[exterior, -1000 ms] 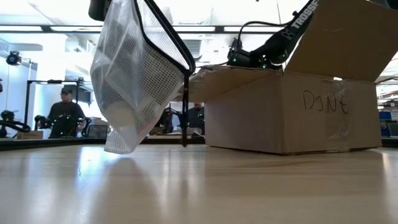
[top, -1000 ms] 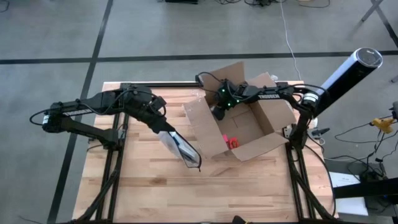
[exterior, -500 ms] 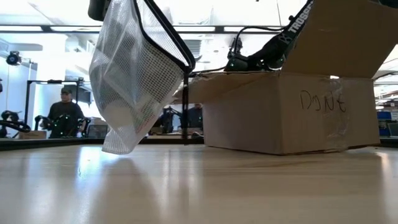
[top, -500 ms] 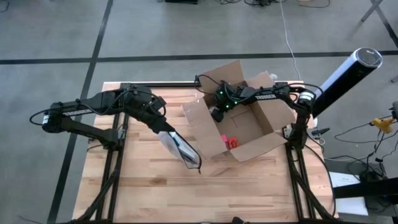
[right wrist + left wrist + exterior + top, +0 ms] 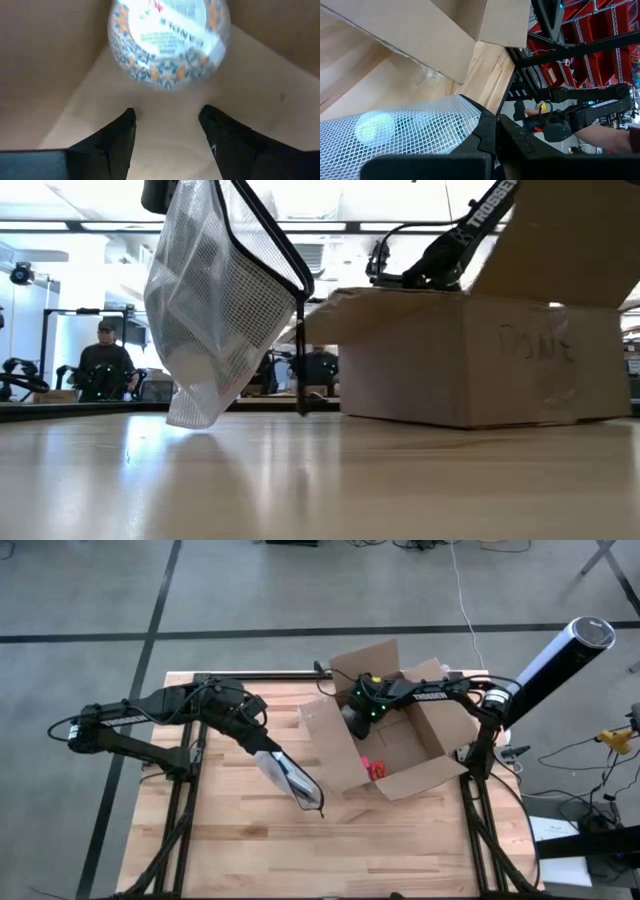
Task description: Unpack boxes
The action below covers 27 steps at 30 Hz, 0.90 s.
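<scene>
Wooden slatted table (image 5: 230,840) carries the brown corrugated cardboard box (image 5: 385,745), flaps up, right of centre. Reaching down inside it, the right gripper (image 5: 167,127) stands open just short of a round patterned container (image 5: 167,42); closing early would likely nudge it away. The left gripper (image 5: 262,747) is clamped on a translucent mesh zip pouch (image 5: 215,300) hanging above the tabletop.

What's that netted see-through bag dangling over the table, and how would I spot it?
Start at the big open cardboard box on the wooden table. Just left of it, the left pincer holds a mesh pouch off the tabletop. It is the only translucent, white-netted thing with black edging.
</scene>
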Each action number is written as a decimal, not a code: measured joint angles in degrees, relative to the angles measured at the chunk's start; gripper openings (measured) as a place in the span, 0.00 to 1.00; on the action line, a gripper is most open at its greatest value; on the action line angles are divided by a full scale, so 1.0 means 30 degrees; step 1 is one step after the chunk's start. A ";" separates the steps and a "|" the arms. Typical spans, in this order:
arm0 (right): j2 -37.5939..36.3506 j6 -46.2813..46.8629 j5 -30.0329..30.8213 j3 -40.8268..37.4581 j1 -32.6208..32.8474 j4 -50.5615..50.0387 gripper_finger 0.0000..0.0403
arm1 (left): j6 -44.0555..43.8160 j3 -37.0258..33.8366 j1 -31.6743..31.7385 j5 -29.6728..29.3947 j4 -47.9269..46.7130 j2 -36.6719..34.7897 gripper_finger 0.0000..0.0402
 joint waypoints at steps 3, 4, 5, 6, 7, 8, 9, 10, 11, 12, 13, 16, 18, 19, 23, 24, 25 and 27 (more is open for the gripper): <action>-0.0526 0.0015 -0.0044 -0.0005 0.0000 0.0270 0.53 | 0.0043 0.0001 0.0000 0.0017 -0.0017 0.0000 0.00; -0.0805 0.0082 -0.0057 -0.0007 0.0007 0.0485 0.53 | 0.0094 0.0001 0.0000 0.0046 -0.0009 0.0000 0.00; -0.1066 0.0193 -0.0120 -0.0004 0.0007 0.0713 0.54 | 0.0100 0.0003 0.0000 0.0092 -0.0014 0.0000 0.00; -0.1378 0.0347 -0.0182 0.0073 0.0006 0.0937 0.54 | 0.0100 0.0000 0.0000 0.0136 -0.0010 0.0000 0.00; -0.1643 0.0552 -0.0293 0.0161 -0.0014 0.1141 0.55 | 0.0107 0.0007 0.0000 0.0152 0.0013 0.0000 0.00; -0.1791 0.0587 -0.0381 0.0240 -0.0036 0.1358 0.55 | 0.0115 0.0006 0.0000 0.0152 -0.0014 0.0000 0.00; -0.1861 0.0685 -0.0435 0.0358 -0.0036 0.1515 0.56 | 0.0113 0.0002 0.0000 0.0154 -0.0020 0.0000 0.00; -0.1906 0.0795 -0.0456 0.0487 -0.0036 0.1653 0.56 | 0.0120 0.0004 0.0000 0.0156 -0.0015 0.0000 0.00; -0.1950 0.0905 -0.0477 0.0616 -0.0036 0.1791 0.56 | 0.0128 0.0007 0.0000 0.0159 -0.0010 0.0000 0.00; -0.1966 0.0961 -0.0484 0.0781 -0.0036 0.1977 0.57 | 0.0136 0.0000 0.0000 0.0159 0.0019 0.0000 0.00; -0.1957 0.0972 -0.0484 0.0921 -0.0036 0.2250 0.56 | 0.0143 0.0007 0.0000 0.0159 -0.0022 0.0000 0.00; -0.1526 0.1125 -0.0291 0.1279 -0.0035 0.2850 0.54 | 0.0151 0.0000 0.0000 0.0159 -0.0015 0.0000 0.00; -0.1088 0.1265 0.0315 0.1381 -0.0036 0.3182 0.52 | 0.0142 0.0001 0.0000 0.0159 -0.0006 0.0000 0.00; -0.0882 0.1310 0.0684 0.1456 -0.0036 0.3235 0.50 | 0.0099 0.0000 0.0000 0.0159 -0.0024 0.0000 0.00; -0.0141 0.0908 0.1089 0.1771 -0.0087 0.3506 0.46 | -0.0168 0.0000 0.0000 0.0159 0.0019 0.0000 0.00; 0.0009 0.0832 0.1094 0.1808 -0.0087 0.3522 0.45 | -0.0204 0.0000 0.0000 0.0159 0.0034 0.0000 0.00; 0.0135 0.0773 0.1085 0.1844 -0.0087 0.3506 0.44 | -0.0224 0.0000 0.0000 0.0159 0.0034 0.0000 0.00; 0.0311 0.0708 0.1085 0.1858 -0.0087 0.3407 0.41 | -0.0252 0.0003 0.0000 0.0159 0.0047 0.0000 0.00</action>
